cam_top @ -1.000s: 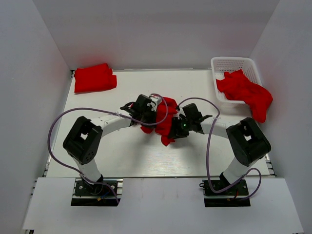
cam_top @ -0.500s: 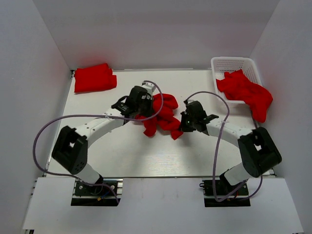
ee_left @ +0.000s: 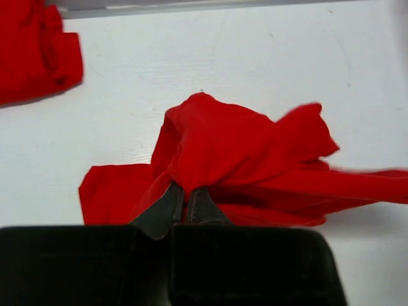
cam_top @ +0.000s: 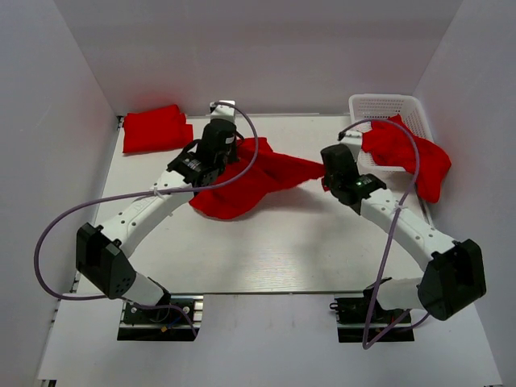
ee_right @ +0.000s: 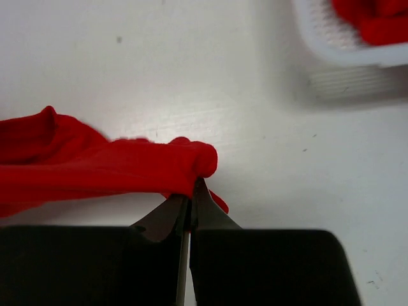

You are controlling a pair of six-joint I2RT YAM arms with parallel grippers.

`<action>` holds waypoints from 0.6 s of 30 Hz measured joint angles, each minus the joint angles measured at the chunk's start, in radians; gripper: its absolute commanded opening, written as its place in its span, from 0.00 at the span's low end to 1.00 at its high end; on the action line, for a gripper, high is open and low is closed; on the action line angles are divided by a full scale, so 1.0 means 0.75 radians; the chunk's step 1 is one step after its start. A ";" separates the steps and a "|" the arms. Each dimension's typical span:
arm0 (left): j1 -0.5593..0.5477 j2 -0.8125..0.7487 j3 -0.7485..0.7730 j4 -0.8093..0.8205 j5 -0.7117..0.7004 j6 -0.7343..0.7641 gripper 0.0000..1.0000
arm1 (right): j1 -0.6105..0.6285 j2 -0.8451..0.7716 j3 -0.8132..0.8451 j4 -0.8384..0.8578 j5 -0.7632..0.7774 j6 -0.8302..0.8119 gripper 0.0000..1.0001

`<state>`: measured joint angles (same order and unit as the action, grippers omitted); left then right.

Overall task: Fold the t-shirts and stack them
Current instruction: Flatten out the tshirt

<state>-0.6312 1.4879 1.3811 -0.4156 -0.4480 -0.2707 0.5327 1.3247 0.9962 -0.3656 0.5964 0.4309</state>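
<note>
A red t-shirt (cam_top: 254, 181) is stretched across the middle of the table between my two grippers. My left gripper (cam_top: 227, 155) is shut on its left end; in the left wrist view the cloth (ee_left: 248, 153) bunches over the closed fingertips (ee_left: 173, 199). My right gripper (cam_top: 326, 179) is shut on its right end; in the right wrist view the cloth (ee_right: 115, 166) runs left from the gripper (ee_right: 191, 188). A folded red shirt (cam_top: 157, 129) lies at the back left, also in the left wrist view (ee_left: 35, 51).
A white basket (cam_top: 387, 105) at the back right holds several red shirts (cam_top: 407, 149) that spill over its right rim; its corner shows in the right wrist view (ee_right: 344, 51). White walls enclose the table on three sides.
Both arms have moved away from each other and toward the back, pulling the bunched shirt out into a wide stretched band between them.
</note>
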 measured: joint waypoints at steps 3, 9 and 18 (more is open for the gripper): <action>0.004 -0.009 0.033 -0.031 -0.062 0.012 0.00 | -0.022 -0.034 0.090 -0.001 0.075 -0.006 0.00; 0.013 -0.022 0.161 0.037 0.018 0.226 0.00 | -0.067 -0.054 0.264 0.025 0.099 -0.140 0.00; 0.055 -0.338 0.288 0.068 0.548 0.586 0.00 | -0.100 -0.253 0.580 0.083 -0.131 -0.497 0.00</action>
<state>-0.5896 1.2346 1.5970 -0.3649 -0.0372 0.1688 0.4576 1.1351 1.4311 -0.3035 0.4984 0.0578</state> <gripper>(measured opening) 0.038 0.012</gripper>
